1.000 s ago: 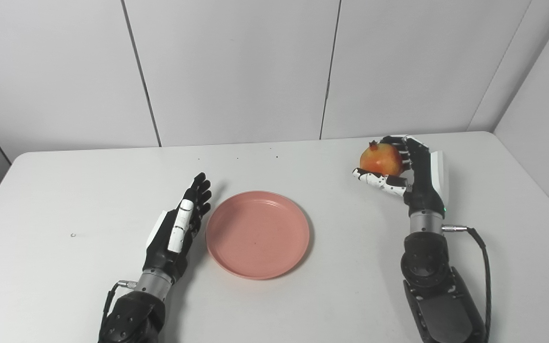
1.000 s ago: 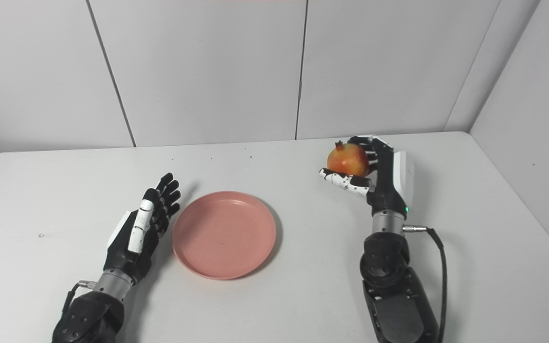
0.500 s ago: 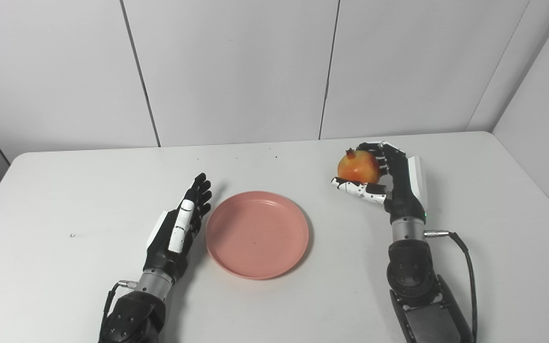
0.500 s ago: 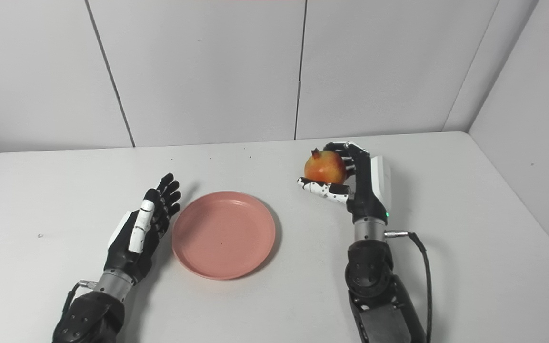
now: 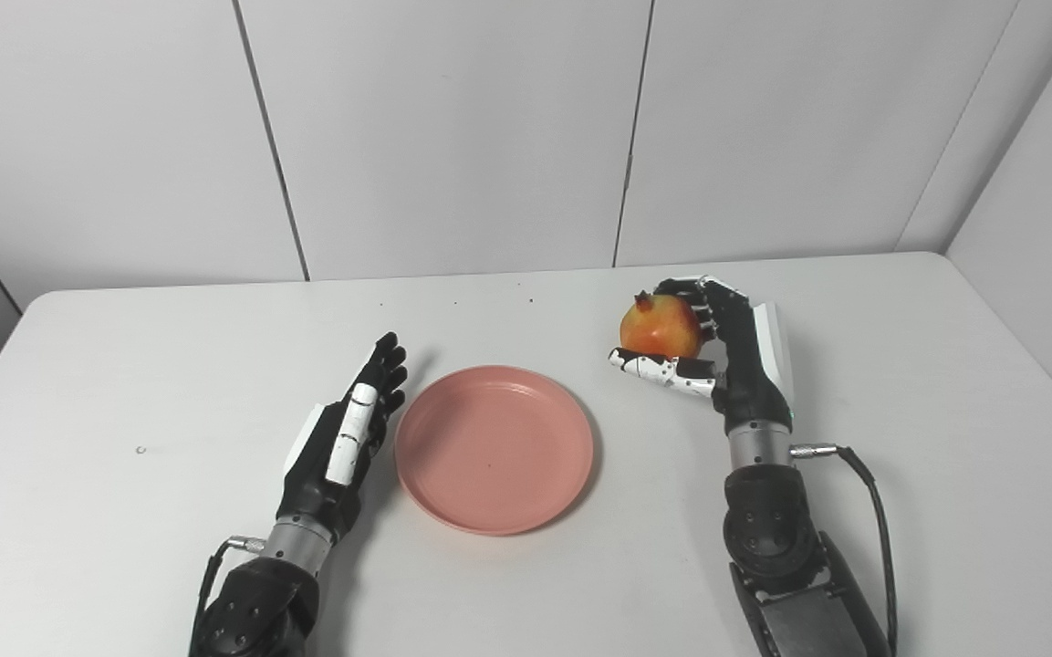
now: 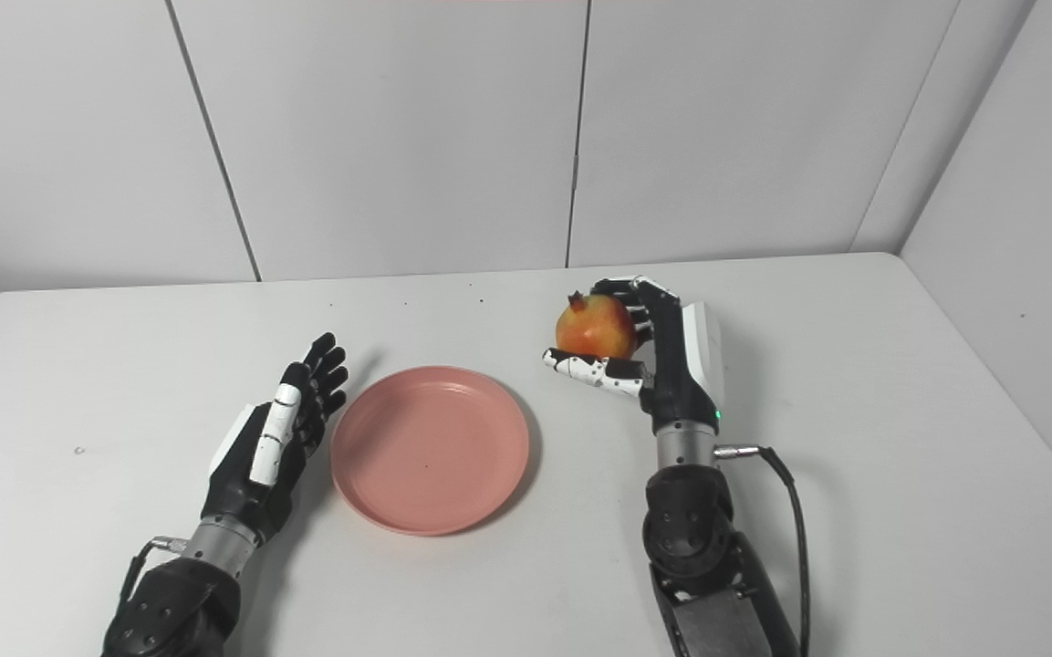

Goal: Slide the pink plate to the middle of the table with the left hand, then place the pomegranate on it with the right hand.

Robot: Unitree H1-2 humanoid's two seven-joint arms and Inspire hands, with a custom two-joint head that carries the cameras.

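The pink plate (image 5: 494, 447) lies flat near the middle of the white table (image 5: 124, 383), with nothing on it. My left hand (image 5: 343, 438) rests open just left of the plate's rim, fingers straight and pointing away from me. My right hand (image 5: 726, 351) is shut on the orange-red pomegranate (image 5: 659, 327), held above the table a little to the right of the plate and beyond its far edge. The thumb lies under the fruit and the fingers curl over its far side.
Grey wall panels (image 5: 453, 137) stand behind the table, and another panel closes the right side. A black cable (image 5: 863, 484) loops from my right wrist. Small dark specks dot the far part of the tabletop.
My right hand has carried the pomegranate leftward toward the plate. The left hand and the plate have stayed where they were.
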